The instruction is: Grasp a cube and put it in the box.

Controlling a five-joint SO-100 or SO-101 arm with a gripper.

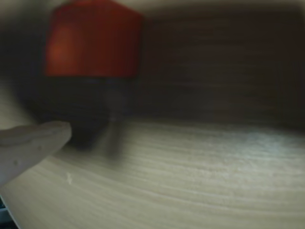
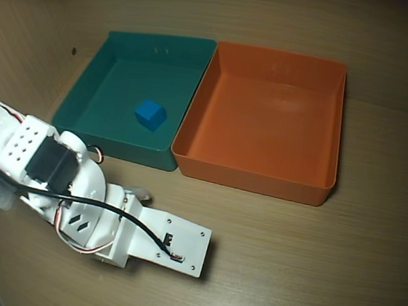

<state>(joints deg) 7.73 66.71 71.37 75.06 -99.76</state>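
Now the arm is low over the table; the cube [image 1: 93,40] looms blurred beyond one fingertip [image 1: 33,140], whether the pincer is clenched I cannot tell, and the box [image 2: 330,130] waits empty at far right.

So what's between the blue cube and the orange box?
In the overhead view, only bare floor and the right wall of the teal box separate the blue cube from the orange box.

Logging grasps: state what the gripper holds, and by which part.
Cannot be told. In the blurred wrist view the cube sits apart from the one visible finger; overhead, the arm covers that spot.
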